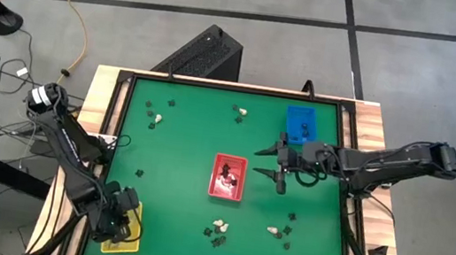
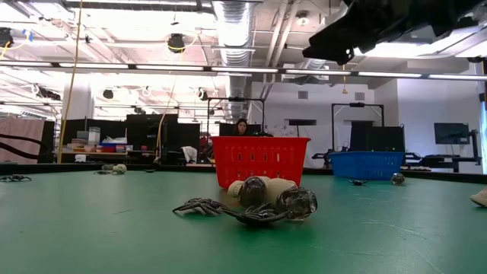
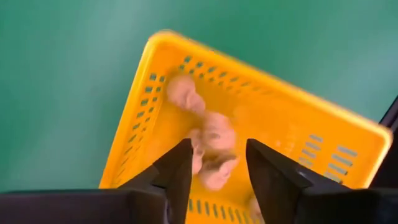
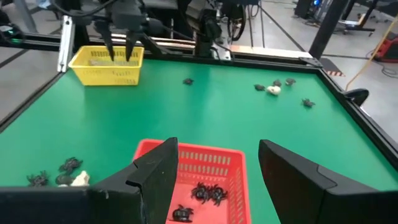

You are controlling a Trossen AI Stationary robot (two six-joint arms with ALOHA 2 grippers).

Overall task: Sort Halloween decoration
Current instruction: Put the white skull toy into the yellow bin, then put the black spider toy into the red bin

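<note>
The Halloween decoration pieces are tiny cream lumps and small black shapes. Several cream ones (image 3: 214,134) lie in the yellow tray (image 3: 143,143), and black ones (image 4: 205,193) lie in the red tray (image 1: 228,178). Others are scattered loose on the green table (image 1: 219,227) (image 1: 154,119). My left gripper (image 3: 217,149) hangs open over the yellow tray at the near left corner, fingers pointing down, and the blurred cream lumps show below the gap. My right gripper (image 1: 271,168) stands open just right of the red tray with nothing between its fingers.
A blue tray (image 1: 301,124) stands at the far right of the table. Loose pieces lie near the far edge (image 1: 240,111) and near the front (image 1: 276,231). A raised black rim (image 1: 116,130) frames the table. In the low view a cluster of pieces (image 2: 259,202) lies before the red tray.
</note>
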